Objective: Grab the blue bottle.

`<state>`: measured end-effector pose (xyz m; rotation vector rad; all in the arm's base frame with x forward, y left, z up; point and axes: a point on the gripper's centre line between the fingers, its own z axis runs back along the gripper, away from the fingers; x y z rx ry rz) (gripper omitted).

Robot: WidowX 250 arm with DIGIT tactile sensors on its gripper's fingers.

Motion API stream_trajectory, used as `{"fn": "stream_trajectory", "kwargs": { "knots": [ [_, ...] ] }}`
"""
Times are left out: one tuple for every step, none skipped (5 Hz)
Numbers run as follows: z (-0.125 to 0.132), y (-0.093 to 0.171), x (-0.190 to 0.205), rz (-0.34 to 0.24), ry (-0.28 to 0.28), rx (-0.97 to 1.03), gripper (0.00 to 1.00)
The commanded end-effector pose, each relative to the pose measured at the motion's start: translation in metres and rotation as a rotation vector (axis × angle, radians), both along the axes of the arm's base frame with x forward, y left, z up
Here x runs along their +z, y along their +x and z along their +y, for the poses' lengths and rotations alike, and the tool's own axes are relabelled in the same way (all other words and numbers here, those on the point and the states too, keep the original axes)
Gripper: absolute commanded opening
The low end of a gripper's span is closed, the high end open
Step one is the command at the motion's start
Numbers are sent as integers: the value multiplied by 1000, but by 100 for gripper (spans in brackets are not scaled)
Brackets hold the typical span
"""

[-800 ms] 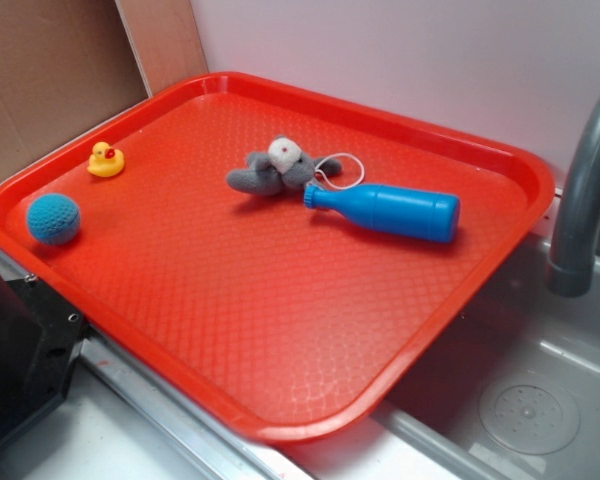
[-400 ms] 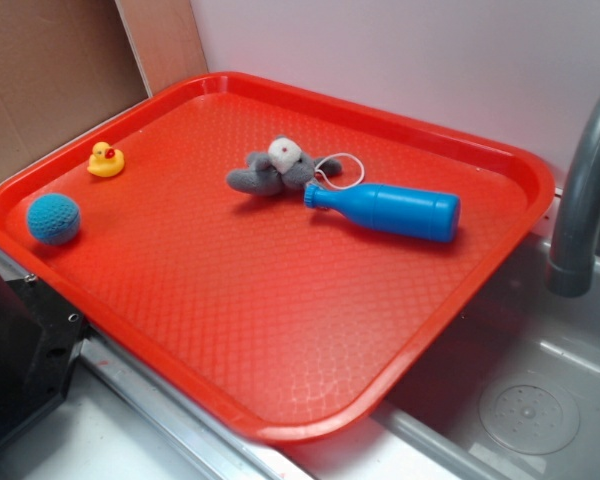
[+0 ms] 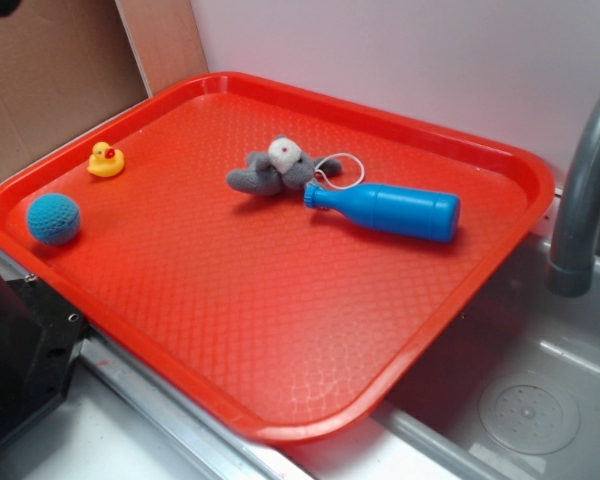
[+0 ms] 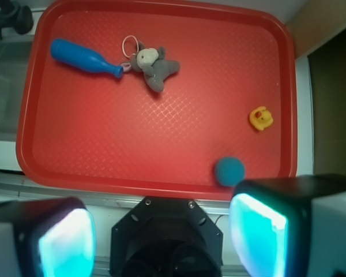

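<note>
The blue bottle (image 3: 390, 211) lies on its side on the red tray (image 3: 280, 310), right of centre, with its cap pointing left at a grey plush toy (image 3: 275, 168). In the wrist view the bottle (image 4: 83, 56) is at the top left, far from my gripper (image 4: 161, 236). The gripper is high above the near edge of the tray (image 4: 161, 144), over the robot base. It is open and empty, and its two pads (image 4: 66, 245) stand wide apart. A dark bit of the arm (image 3: 0, 6) shows at the top left corner of the exterior view.
A yellow duck (image 3: 106, 160) and a teal crocheted ball (image 3: 54, 219) sit at the tray's left side. A grey faucet (image 3: 580, 200) and a sink (image 3: 520, 390) are on the right. The black robot base (image 3: 15, 350) is at the lower left, with cardboard behind.
A dark bit of the arm has come into the top left corner of the exterior view. The bottle and the toys have not moved.
</note>
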<state>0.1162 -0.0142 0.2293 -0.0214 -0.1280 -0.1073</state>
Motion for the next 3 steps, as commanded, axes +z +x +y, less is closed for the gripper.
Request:
{"fn": "stream_trajectory", "kwargs": {
  "knots": [
    [-8, 20, -9, -36, 77, -88, 100],
    [-34, 40, -24, -52, 75, -171, 100],
    [-86, 87, -56, -95, 61, -285, 100]
  ]
}}
